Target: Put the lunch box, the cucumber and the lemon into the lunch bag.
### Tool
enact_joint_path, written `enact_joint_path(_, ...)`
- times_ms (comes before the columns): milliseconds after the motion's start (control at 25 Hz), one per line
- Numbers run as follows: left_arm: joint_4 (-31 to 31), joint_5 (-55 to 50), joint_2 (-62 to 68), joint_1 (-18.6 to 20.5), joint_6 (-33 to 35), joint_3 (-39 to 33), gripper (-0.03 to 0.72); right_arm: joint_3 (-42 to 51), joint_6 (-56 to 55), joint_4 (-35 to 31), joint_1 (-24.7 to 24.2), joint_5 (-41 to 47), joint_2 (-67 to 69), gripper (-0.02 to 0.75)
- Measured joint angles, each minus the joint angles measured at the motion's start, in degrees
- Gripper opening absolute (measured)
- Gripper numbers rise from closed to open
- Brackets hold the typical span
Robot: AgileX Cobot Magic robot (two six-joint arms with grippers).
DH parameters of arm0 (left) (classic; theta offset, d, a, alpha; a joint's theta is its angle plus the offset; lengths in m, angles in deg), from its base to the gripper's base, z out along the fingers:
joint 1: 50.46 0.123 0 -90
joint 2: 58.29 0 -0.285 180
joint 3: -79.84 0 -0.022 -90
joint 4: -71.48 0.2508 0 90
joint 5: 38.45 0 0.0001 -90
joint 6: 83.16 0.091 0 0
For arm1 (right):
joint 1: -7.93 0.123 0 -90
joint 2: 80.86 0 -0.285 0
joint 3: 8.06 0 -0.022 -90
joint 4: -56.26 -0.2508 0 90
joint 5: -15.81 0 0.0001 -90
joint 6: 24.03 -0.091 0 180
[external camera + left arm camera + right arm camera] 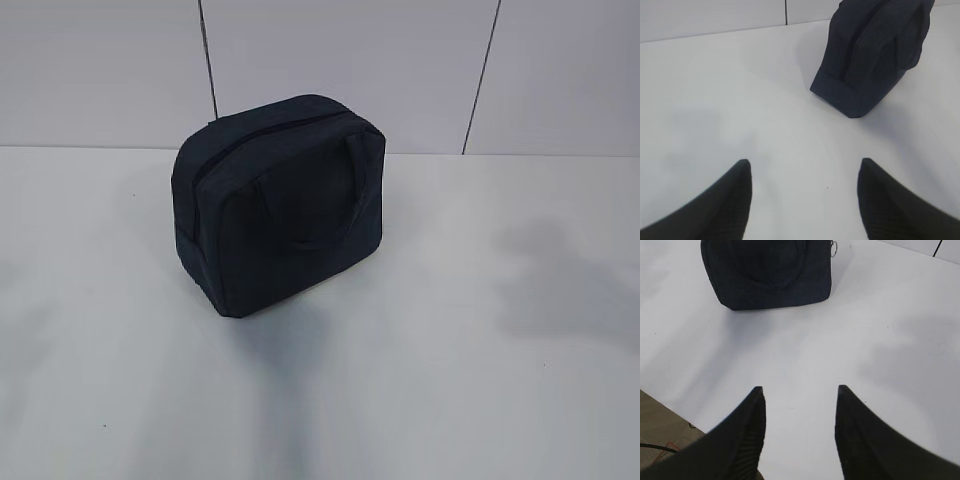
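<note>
The dark navy lunch bag (280, 205) stands upright on the white table, its zipper line along the top looking shut and a loop handle lying against its front. The left wrist view has the lunch bag (872, 55) at the upper right, the right wrist view has the lunch bag (767, 272) at the top with a metal ring pull (834, 247) at its right corner. My left gripper (805, 162) is open over bare table, well short of the bag. My right gripper (799, 388) is open too, nothing between its fingers. Neither gripper shows in the exterior view. The lunch box, cucumber and lemon are out of view.
The white table (480, 380) runs back to a pale tiled wall (350, 60). In the right wrist view the table's near edge (670, 407) shows at the lower left, with floor and a cable below it.
</note>
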Motion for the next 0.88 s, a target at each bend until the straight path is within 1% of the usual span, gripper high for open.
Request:
enact_joint_path(200, 2.61, -1.46, -6.45, 0.00, -3.18, -1.91, 0.467, 3.26, -1.11, 0.00, 0.00, 1.62, -5.35, 0.368)
enact_joint_path(360, 3.15, -1.96, -8.85, 0.00, -4.63, -3.40, 0.466, 4.51, -2.92, 0.68, 0.00, 3.55, -8.55, 0.368)
enact_joint_path(640, 3.25, -1.96, -11.14, -0.26, -6.89, -6.93, 0.466, 8.98, -9.89, 5.90, 0.00, 6.17, -15.61, 0.368)
enact_joint_path(800, 3.25, -1.86, -12.70, -0.29, -7.40, -6.93, 0.465, 12.29, -16.22, 12.26, 0.00, 8.20, -21.00, 0.368)
enact_joint_path(880, 3.25, -1.86, -13.20, -0.65, -8.17, -6.93, 0.465, 13.73, -18.19, 14.00, 0.00, 8.50, -24.77, 0.368)
